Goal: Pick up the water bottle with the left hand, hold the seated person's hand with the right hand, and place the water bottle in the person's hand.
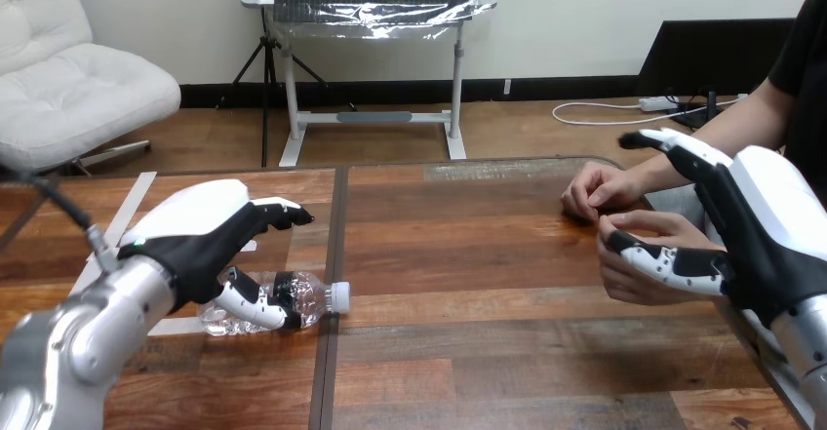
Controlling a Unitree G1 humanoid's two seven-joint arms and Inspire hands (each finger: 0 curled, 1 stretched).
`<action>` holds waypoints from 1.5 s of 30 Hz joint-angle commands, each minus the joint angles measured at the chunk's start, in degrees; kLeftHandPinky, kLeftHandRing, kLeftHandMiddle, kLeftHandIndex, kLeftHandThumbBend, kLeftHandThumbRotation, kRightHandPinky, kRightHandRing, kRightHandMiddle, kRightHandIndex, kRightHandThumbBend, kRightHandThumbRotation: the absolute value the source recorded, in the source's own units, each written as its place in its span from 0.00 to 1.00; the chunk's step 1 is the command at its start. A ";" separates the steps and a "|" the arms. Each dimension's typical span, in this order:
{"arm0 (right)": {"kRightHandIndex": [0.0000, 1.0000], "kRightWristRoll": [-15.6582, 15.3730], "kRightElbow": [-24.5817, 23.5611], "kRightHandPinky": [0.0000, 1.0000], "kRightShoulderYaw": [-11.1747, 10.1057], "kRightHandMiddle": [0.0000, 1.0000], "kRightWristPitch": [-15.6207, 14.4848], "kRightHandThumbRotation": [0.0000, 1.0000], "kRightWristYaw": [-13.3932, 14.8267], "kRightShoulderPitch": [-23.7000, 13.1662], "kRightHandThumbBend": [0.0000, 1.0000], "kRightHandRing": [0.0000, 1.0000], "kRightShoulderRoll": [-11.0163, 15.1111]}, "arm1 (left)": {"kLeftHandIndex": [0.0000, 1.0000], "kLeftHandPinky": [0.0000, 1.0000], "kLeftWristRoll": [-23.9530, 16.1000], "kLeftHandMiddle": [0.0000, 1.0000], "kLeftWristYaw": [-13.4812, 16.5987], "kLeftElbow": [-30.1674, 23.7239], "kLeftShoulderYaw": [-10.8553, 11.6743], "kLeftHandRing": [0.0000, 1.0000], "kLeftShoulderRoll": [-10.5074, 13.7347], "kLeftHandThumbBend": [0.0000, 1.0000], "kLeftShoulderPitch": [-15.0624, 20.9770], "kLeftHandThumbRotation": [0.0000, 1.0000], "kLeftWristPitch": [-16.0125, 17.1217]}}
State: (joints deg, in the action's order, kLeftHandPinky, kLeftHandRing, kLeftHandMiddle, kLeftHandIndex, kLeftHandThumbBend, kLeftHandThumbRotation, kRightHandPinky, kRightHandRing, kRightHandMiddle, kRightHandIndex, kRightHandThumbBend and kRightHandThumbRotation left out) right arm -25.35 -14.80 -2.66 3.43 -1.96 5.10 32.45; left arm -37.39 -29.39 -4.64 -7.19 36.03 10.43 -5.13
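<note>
A clear plastic water bottle [297, 298] with a white cap lies on its side on the wooden table [468, 332], cap pointing right. My left hand [200, 235] hovers over it, open: the fingers reach out above the bottle and the thumb hovers in front of it. At the right, my right hand [756, 230] is open too, fingers straight and pointing left. Its thumb lies across the person's nearer hand [624, 284], which is curled at the table's right edge. The person's farther hand [597, 191] rests on the table just behind.
A dark seam [332, 245] runs down the table under the bottle's neck and cap. White tape strips [127, 206] mark the table's left part. The table's right edge runs under my right arm.
</note>
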 commanded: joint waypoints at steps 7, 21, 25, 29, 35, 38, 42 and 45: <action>0.80 1.43 -2.66 0.78 -2.54 0.87 2.61 0.00 1.09 -1.43 0.52 0.86 -1.99 | 0.87 0.92 -7.12 0.89 -1.70 2.95 -4.24 0.89 3.36 0.83 6.31 0.18 -1.27; 0.79 2.01 -3.20 0.77 -3.08 0.86 3.31 0.00 0.59 -1.45 0.53 0.85 -2.11 | 0.87 0.92 -13.85 0.89 -1.63 4.40 -6.71 0.89 3.05 0.83 8.30 0.18 -3.70; 0.79 1.91 -3.42 0.77 -3.12 0.86 3.01 0.00 0.41 -1.40 0.54 0.85 -1.97 | 0.87 0.92 -14.36 0.89 -1.46 4.97 -6.82 0.89 2.76 0.83 8.41 0.18 -4.03; 0.79 2.80 -2.95 0.77 -3.36 0.85 3.58 0.00 0.43 -1.42 0.54 0.85 -2.05 | 0.87 0.91 -13.99 0.89 -1.71 5.21 -6.78 0.89 2.50 0.83 8.48 0.18 -4.24; 0.78 2.78 -3.30 0.76 -3.46 0.85 2.90 0.00 -0.04 -1.22 0.54 0.85 -1.77 | 0.87 0.90 -13.67 0.89 -2.38 6.25 -7.21 0.88 2.30 0.83 9.03 0.20 -4.38; 0.78 2.51 -3.48 0.76 -3.52 0.85 2.61 0.00 -0.15 -1.22 0.54 0.85 -1.81 | 0.87 0.90 -13.44 0.89 -3.30 6.33 -7.39 0.89 2.22 0.83 9.29 0.20 -4.60; 0.77 2.68 -3.16 0.76 -3.68 0.84 3.00 0.00 -0.31 -1.32 0.55 0.84 -1.75 | 0.87 0.89 -13.41 0.89 -3.36 6.89 -7.64 0.89 1.93 0.83 9.52 0.20 -4.78; 0.77 3.01 -2.89 0.75 -3.81 0.84 3.75 0.00 -0.34 -1.28 0.56 0.84 -1.68 | 0.87 0.88 -12.76 0.89 -3.11 7.22 -7.42 0.89 1.41 0.83 9.50 0.20 -5.22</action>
State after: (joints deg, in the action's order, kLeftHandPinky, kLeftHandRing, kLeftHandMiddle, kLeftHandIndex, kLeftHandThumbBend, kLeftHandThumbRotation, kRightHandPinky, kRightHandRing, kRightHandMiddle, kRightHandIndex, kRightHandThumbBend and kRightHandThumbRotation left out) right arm -23.24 -15.81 -4.77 6.03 -2.30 5.29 31.27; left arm -50.35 -32.85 2.01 -14.35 37.90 15.86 -9.85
